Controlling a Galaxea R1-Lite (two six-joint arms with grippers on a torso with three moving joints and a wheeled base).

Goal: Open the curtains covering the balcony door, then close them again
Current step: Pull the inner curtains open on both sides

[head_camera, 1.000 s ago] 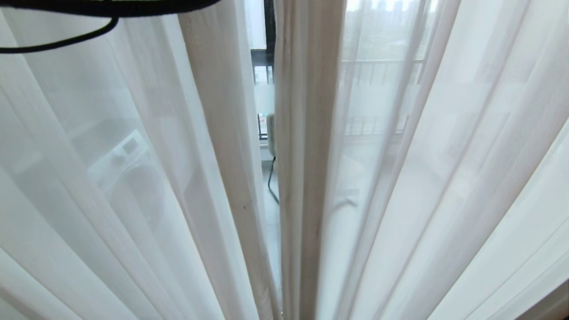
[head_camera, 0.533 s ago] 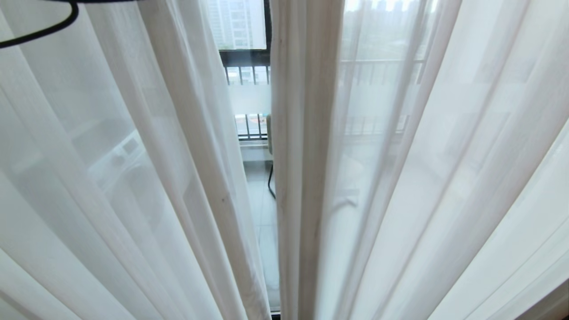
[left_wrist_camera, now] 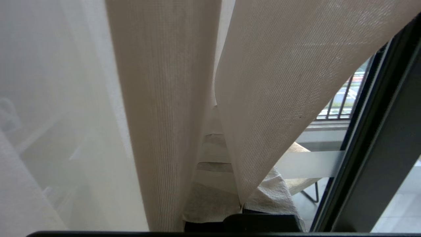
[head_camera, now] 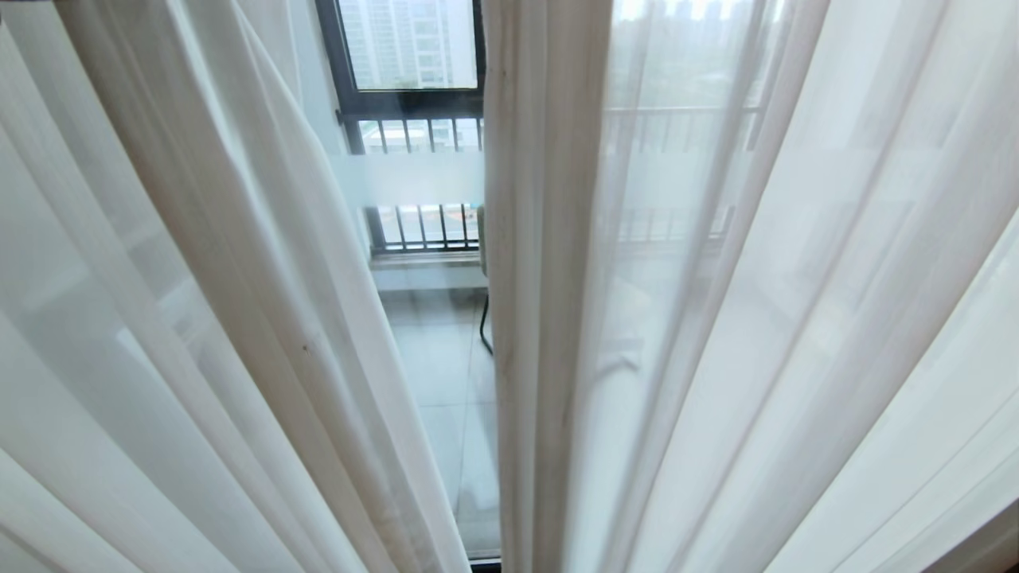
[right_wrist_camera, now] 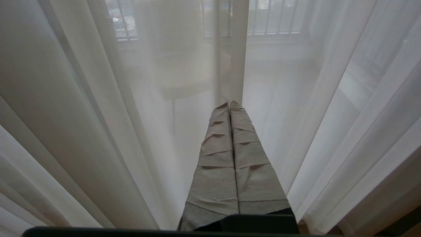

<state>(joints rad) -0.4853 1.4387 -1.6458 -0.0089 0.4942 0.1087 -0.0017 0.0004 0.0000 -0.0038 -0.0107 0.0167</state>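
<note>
Pinching the curtains (left_wrist_camera: 171,98), your left gripper (left_wrist_camera: 218,144) is closed on a fold. Your right gripper (right_wrist_camera: 229,104) is resting shut, empty, before them.

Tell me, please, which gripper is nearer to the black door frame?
Left. The left gripper sits buried in curtain folds right beside the black frame; the right gripper faces sheer curtain with no frame nearby.
</note>
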